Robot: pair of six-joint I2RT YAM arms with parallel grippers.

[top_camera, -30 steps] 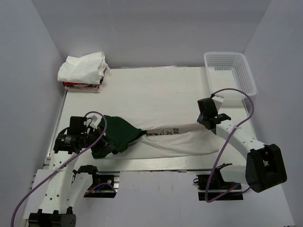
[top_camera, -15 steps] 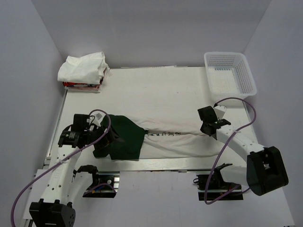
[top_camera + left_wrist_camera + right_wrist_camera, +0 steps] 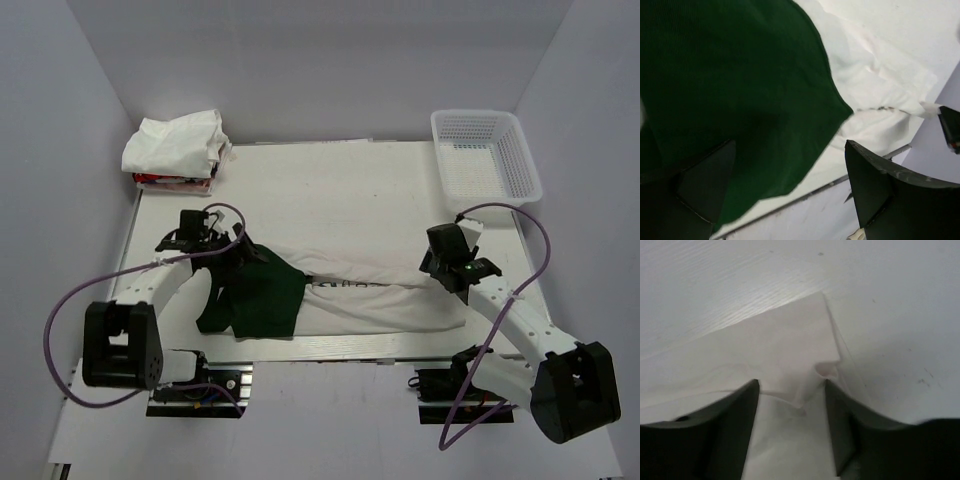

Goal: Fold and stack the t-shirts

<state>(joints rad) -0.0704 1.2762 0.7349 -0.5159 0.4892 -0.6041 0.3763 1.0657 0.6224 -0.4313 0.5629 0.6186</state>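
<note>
T-shirt [image 3: 380,308] lies stretched out in top view; wrist views alone show left hand [image 3: 785,165] and right hand [image 3: 791,385] spread.

**Work cell, walled on three sides**

Walls [image 3: 320,60]: plain pale grey at left, back and right. Table [image 3: 340,190]: white top, with a metal rail [image 3: 340,347] along its near edge. Mesh basket [image 3: 485,150]: white plastic, at the far right corner. Light: even, with soft shadows.

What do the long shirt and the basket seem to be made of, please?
Shirt: soft matte cloth, probably knit cotton; it lies limp and creased, and its green part shows fine ribbing in the left wrist view. Basket: white plastic, it seems, faintly glossy; stiff upright walls of moulded mesh.
</note>
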